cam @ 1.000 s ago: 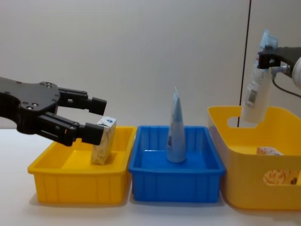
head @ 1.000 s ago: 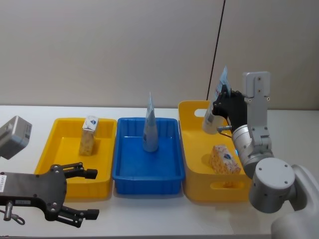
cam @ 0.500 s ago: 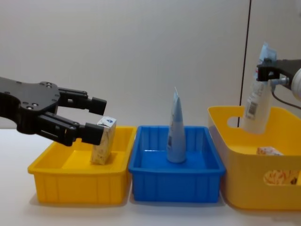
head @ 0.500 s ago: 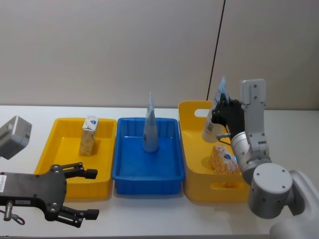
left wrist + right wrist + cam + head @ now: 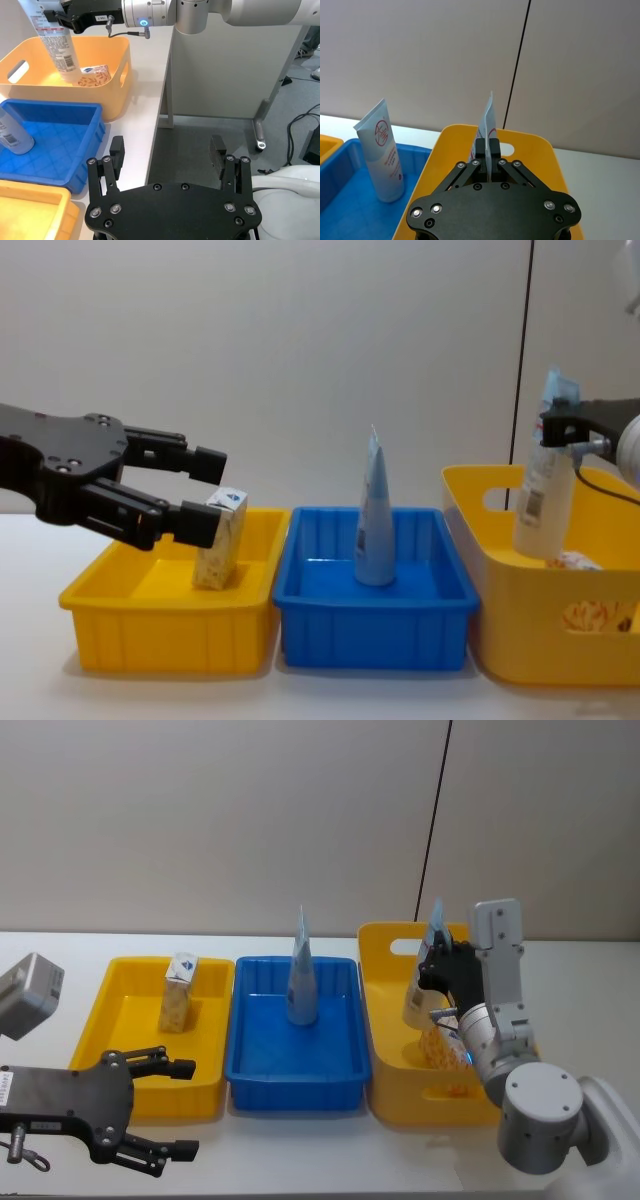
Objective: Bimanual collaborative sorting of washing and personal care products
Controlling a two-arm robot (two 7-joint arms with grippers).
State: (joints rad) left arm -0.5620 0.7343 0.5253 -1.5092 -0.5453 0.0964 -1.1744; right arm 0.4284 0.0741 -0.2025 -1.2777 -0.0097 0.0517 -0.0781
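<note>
- The right gripper (image 5: 436,963) is seen over the tall yellow bin (image 5: 385,1050) on the right, its fingers pinched on the flat crimped top of a pale blue tube (image 5: 424,990).
- The held tube is kept upright, cap end down inside the bin, just beside a white carton with orange print (image 5: 447,1038) lying on the bin floor.
- A second pale blue tube (image 5: 301,982) is stood upright in the blue bin (image 5: 298,1065) in the middle.
- A beige carton with blue mark (image 5: 179,992) is stood in the shallow yellow bin (image 5: 130,1020) on the left.
- The left gripper (image 5: 160,1110) is held in front of that shallow bin, its fingers spread and empty.
</note>
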